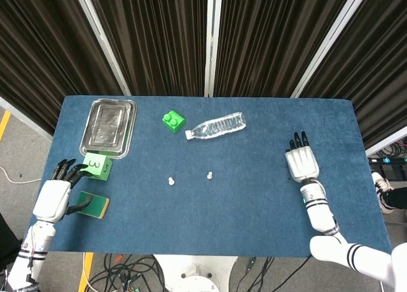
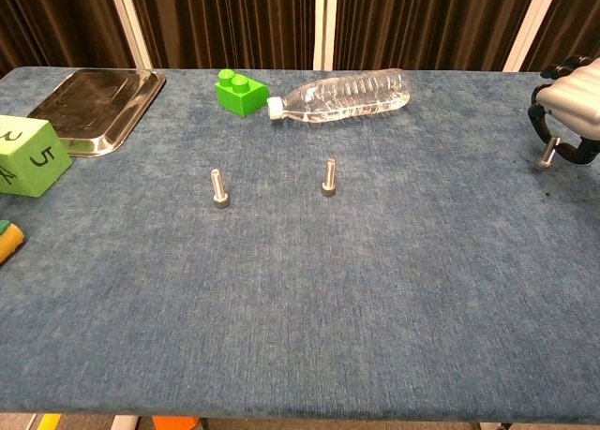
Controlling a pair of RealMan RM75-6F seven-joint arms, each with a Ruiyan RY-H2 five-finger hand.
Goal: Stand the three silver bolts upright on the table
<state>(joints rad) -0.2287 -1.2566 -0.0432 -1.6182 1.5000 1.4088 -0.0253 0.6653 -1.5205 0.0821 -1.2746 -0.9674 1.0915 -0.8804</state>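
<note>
Nearest my body, at the table's (image 1: 210, 209) near-left corner, my left hand (image 1: 54, 193) rests with its dark fingers spread and holding nothing, beside a yellow-edged green sponge (image 1: 94, 205) and just short of the green numbered cube (image 1: 97, 165). Toward the right edge my right hand (image 2: 572, 116) curls its fingers around the third silver bolt (image 2: 548, 152), pinching it so it stands tilted with its head low near the cloth; I cannot tell whether the head touches the table. From the head view that bolt is hidden under my right hand. In the middle of the table the other two silver bolts already stand upright on their heads, threaded shanks pointing up: the left bolt (image 2: 218, 187) and the middle bolt (image 2: 328, 177), near each other and apart. Both are short, bright metal with round cap heads. Farther back lie a clear plastic bottle (image 2: 342, 96) on its side and a green building brick (image 2: 241, 91), with a shiny metal tray (image 2: 89, 107) at the far-left corner.
</note>
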